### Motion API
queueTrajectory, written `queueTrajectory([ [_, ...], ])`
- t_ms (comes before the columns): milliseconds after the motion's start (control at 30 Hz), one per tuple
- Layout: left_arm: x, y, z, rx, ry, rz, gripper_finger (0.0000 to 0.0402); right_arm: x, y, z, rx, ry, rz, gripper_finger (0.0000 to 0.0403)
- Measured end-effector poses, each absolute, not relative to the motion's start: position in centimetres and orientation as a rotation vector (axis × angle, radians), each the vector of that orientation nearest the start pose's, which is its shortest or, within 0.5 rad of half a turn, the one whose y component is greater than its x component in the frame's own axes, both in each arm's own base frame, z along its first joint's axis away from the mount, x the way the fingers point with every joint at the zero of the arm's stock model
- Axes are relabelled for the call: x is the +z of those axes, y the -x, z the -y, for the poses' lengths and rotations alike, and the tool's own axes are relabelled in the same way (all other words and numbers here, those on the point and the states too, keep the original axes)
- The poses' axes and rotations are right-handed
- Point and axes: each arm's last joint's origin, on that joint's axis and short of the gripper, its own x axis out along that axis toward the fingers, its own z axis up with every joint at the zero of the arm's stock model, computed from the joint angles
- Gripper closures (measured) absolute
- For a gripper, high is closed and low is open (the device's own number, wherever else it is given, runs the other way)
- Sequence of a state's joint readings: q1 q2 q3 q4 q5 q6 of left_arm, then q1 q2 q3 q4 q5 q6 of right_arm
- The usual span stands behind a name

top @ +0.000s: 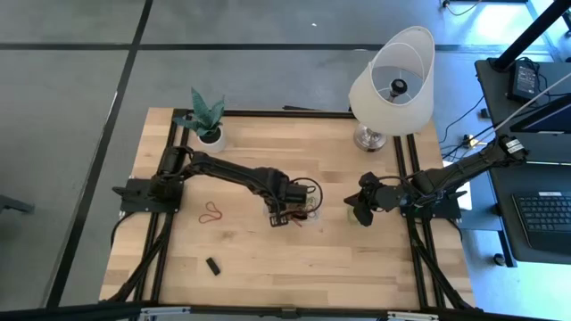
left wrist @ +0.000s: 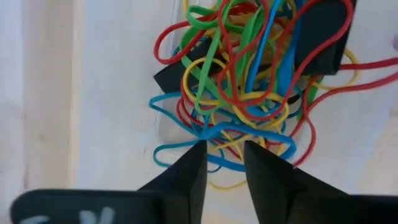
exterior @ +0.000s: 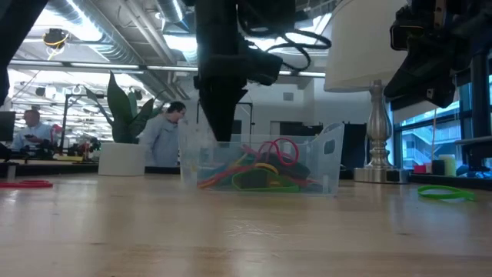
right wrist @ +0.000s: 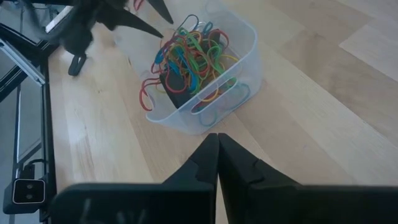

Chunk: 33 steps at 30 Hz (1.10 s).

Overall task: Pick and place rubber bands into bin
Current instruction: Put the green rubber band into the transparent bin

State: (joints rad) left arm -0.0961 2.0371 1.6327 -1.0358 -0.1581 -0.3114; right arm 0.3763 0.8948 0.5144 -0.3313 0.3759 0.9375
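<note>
Bin (right wrist: 205, 74) sits near the tabletop's middle, a bit toward the right edge, holding a tangled heap of bands (right wrist: 189, 53) in red, green, yellow, blue; a dark block lies in there under them. A few loops hang over the bin wall. Left gripper (left wrist: 224, 155) hangs right over the bin, fingers parted by a small gap, nothing between them, tips just above the heap; can't tell if they touch a band. Right gripper (right wrist: 217, 140) clenched, empty, parked just right of the bin, near the right edge.

Left wrist view shows the finger gap and blue bands close up. Low view shows the left arm coming down into the bin at its left end. The high view shows a loose red band (top: 211, 212) on the table left of the bin and a small black piece (top: 213, 265) nearer the front edge. Low view shows a green band (exterior: 444, 193) lying at the right.

Lamp (top: 393, 76) at the back right corner, plant pot (top: 210, 135) at the back left. People (exterior: 163, 132) in the room behind.
</note>
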Motion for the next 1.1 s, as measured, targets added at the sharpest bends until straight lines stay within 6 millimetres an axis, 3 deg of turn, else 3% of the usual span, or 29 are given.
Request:
queueTrajectory([
  [267,24.0,-39.7,3.2,0.347,0.042,-1.425,0.0284,21.2,-16.8,-5.5,-0.303,-0.641,-0.600,0.0390],
  [400,25.5,-38.8,3.7,0.436,0.016,-1.478,0.0301,21.2,-16.8,-5.5,-0.302,-0.640,-0.601,0.0390],
  [633,26.9,-36.7,6.4,0.472,-0.081,-1.515,0.0357,21.2,-16.8,-5.5,-0.302,-0.643,-0.601,0.0390],
  [833,29.0,-33.5,7.9,0.475,-0.033,-1.354,0.0398,21.3,-16.8,-5.5,-0.298,-0.647,-0.595,0.0390],
  [967,29.9,-30.1,8.0,0.448,0.066,-1.249,0.0399,21.3,-16.9,-5.5,-0.295,-0.647,-0.591,0.0390],
  [1100,29.6,-26.3,8.0,0.449,0.184,-1.183,0.0399,21.3,-16.9,-5.5,-0.295,-0.646,-0.590,0.0390],
])
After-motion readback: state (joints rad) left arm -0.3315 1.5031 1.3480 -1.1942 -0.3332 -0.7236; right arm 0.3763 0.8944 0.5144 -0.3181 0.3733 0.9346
